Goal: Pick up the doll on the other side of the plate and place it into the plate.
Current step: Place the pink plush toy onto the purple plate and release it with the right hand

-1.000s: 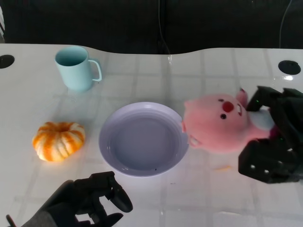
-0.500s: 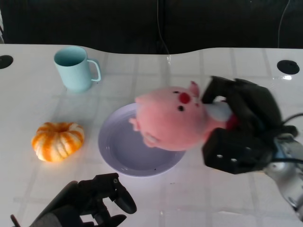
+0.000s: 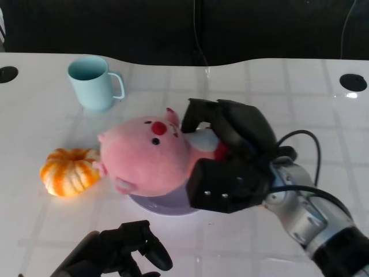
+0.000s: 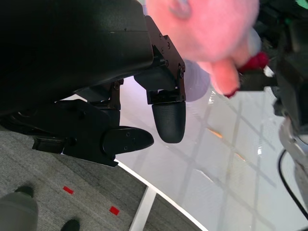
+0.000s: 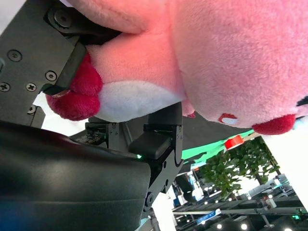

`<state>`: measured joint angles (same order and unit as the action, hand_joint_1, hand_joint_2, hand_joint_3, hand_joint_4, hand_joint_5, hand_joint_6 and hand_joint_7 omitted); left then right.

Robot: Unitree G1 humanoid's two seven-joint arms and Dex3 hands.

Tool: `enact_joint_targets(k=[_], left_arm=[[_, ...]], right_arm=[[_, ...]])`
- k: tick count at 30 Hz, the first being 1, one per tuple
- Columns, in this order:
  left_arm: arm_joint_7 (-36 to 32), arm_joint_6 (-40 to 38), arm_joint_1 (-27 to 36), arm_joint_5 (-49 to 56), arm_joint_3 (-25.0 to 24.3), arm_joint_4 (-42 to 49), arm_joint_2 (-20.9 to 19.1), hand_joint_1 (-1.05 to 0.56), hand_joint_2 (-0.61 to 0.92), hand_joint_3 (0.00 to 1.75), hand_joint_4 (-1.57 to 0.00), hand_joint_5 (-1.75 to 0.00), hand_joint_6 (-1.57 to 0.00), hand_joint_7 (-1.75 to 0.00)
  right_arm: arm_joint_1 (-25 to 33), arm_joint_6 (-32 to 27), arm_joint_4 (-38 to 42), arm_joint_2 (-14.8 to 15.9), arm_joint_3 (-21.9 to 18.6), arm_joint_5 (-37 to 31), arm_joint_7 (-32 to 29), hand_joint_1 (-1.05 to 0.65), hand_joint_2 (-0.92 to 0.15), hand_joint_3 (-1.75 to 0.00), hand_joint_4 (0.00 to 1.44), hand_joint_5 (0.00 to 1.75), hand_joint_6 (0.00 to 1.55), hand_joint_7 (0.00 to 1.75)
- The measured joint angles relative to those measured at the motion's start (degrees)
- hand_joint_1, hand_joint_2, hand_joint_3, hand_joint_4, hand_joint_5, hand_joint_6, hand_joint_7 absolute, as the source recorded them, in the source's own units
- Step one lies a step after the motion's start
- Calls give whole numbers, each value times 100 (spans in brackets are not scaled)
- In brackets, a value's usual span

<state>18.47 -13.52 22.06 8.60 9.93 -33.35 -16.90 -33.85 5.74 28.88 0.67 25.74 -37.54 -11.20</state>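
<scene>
A pink plush doll [image 3: 147, 158] with a red nose hangs over the lavender plate [image 3: 164, 206], hiding nearly all of it; only the plate's near rim shows. My right hand [image 3: 228, 161] grips the doll's white and red body from the right, fingers wrapped around it. The right wrist view shows the doll [image 5: 216, 57] held tight against the fingers [image 5: 154, 139]. My left hand [image 3: 124, 254] stays low near the table's front edge, fingers curled in and holding nothing. In the left wrist view the doll [image 4: 211, 33] shows beyond the left fingertips [image 4: 168, 120].
A light blue mug [image 3: 92, 82] stands at the back left. An orange and white pumpkin [image 3: 69, 171] lies left of the plate, close to the doll's head. Two dark holes [image 3: 352, 82] mark the tabletop's far corners. A cable [image 3: 305, 161] loops from the right wrist.
My right hand has carried the doll leftward from beside the plate to above it. The doll's head now reaches nearly to the pumpkin. The left hand barely shifted.
</scene>
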Motion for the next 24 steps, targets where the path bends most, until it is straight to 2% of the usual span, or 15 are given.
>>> enact_joint_targets(k=[2,3,4,5,6,7,8,9,12,16,24], left_arm=[[0,-21,5,3,14,-33,10,-8,92,46,-56,-146,-58,-129],[0,-32,6,8,21,-36,14,-7,92,46,-56,-145,-58,-131],[0,-33,6,14,27,-36,15,-7,92,46,-56,-144,-58,-132],[0,-33,6,23,31,-36,18,-8,92,46,-56,-142,-58,-132],[-1,-33,6,30,34,-37,20,-8,92,46,-56,-141,-58,-133],[-1,-36,6,35,37,-39,24,-8,92,46,-56,-140,-58,-133],[-1,-42,5,42,44,-42,29,-8,92,47,-56,-139,-58,-133],[-1,-43,5,44,47,-44,32,-8,92,47,-56,-138,-57,-133],[-1,-44,3,46,49,-45,33,-9,92,47,-57,-139,-57,-133],[-1,-47,-4,45,43,-45,34,-9,92,46,-57,-140,-57,-133],[-1,-45,-44,48,38,-41,33,-13,92,44,-59,-147,-56,-130]], right_arm=[[-74,-56,104,-58,12,12,133,-16,-45,-99,89,175,84,133],[-100,-101,132,-88,12,58,261,-18,-51,-91,85,150,86,93],[-119,-170,138,-101,11,134,449,-21,-60,-76,84,132,88,63],[-133,-244,135,-99,11,199,677,-24,-68,-61,82,124,83,38],[-135,-302,130,-92,12,239,862,-29,-78,-41,70,116,76,17],[-135,-363,113,-72,26,244,1054,-34,-85,-29,56,95,68,9],[-135,-405,80,-52,52,241,1221,-36,-89,-23,50,83,64,5],[-135,-469,18,-15,98,221,1373,-48,-91,-22,27,65,48,2],[-129,-637,-229,149,260,115,1765,-61,-92,-24,7,48,31,0],[-118,-686,-590,403,384,-28,2072,-66,-92,-28,3,45,26,0],[207,-750,-1566,847,337,24,2543,-65,-92,-27,5,47,29,2]])
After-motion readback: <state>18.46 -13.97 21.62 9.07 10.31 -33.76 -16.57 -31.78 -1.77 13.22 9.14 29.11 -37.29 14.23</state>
